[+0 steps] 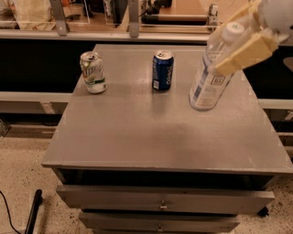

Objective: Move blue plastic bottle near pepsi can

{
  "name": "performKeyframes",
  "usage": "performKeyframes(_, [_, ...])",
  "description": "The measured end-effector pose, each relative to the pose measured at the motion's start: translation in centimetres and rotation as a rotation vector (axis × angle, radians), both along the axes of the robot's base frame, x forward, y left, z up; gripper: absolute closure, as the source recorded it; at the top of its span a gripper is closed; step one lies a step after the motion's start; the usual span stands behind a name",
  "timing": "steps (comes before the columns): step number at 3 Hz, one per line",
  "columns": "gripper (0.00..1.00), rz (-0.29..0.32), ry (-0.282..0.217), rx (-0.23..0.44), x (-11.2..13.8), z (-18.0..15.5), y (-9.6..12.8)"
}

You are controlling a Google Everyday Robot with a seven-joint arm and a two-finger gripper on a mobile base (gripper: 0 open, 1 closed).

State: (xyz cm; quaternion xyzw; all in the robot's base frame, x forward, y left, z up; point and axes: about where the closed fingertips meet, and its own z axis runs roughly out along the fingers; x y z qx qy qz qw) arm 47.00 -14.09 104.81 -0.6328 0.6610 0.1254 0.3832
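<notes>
Reaching in from the top right corner with a white rounded arm (281,11), and hanging the gripper (219,49) over the far right part of the grey table (151,137). Clamping the blue plastic bottle (207,87) between two tan fingers (247,49), drawn narrow onto its upper body just under the white cap (232,31). Holding the bottle tilted: cap leaning up and right into the gripper, base pointing down and left below it. Carrying the base clear of the table top.

Standing upright to the left of the gripper and lower in the view: the pepsi can (162,71), near the bottle's base yet apart from it, bare table showing between the two. Sitting farther left of the gripper, beyond the pepsi can: a green-and-white silver can (93,72), also upright, well apart from the bottle.

Showing straight below the gripper's side of the table, at the front edge: two grey drawer fronts (160,201), one under the other, each bearing a small knob (161,206). Running behind the gripper and off to its left along the back: a pale ledge (91,35) with metal posts (57,16) rising from it. Lying far down and left of the gripper, on the speckled floor (18,155): a black bar (33,212).
</notes>
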Motion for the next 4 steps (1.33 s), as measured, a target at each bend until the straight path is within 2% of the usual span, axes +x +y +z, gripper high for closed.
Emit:
performKeyframes(1, [1.0, -0.1, -0.034, -0.048, 5.4, 2.9, -2.0])
performKeyframes(2, [1.0, -0.168, -0.047, -0.045, 9.6, 3.2, -3.1])
performKeyframes(3, [1.0, -0.204, -0.034, 0.019, 13.2, 0.9, -3.4])
performKeyframes(4, [1.0, -0.201, 0.012, 0.053, 15.6, -2.9, -1.9])
